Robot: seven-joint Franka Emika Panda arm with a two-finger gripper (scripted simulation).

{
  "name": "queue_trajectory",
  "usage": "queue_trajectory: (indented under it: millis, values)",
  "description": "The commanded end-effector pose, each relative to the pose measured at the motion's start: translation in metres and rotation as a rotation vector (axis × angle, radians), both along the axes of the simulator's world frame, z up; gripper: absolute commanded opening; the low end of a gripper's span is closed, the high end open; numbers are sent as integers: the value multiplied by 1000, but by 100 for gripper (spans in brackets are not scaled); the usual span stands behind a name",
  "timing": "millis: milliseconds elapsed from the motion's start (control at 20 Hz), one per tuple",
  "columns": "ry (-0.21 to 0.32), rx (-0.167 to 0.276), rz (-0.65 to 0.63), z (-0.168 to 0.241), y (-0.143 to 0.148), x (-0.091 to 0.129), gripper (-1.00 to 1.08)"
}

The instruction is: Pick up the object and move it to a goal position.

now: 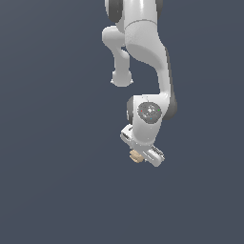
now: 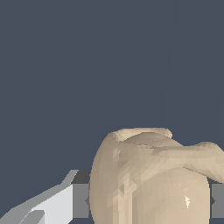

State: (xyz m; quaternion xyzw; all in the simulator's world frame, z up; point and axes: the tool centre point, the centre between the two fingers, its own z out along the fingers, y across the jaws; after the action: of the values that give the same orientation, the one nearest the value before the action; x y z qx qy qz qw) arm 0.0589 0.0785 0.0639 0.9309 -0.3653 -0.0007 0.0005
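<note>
While the white arm [image 1: 143,52] reaches down from twelve o'clock in the exterior view, its gripper [image 1: 139,155] is clamped on the tan object [image 1: 136,156], pads [image 2: 80,200] touching both flanks.

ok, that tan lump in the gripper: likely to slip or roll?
The lump looks rounded and smooth, so it may pivot between the pads. Its curled folds look stiff, probably no sag. It fills the gripper, so grip margin seems thin.

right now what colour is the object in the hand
Tan-beige, plain with no pattern; the object shows best in the wrist view.
</note>
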Motion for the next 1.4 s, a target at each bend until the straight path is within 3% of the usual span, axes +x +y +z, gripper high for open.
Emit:
queue_trajectory:
  millis: [0,1350]
  values:
    - [-2,0,1,16,5,0,-100]
    - [-2,-1,-1,302,92,-6,-100]
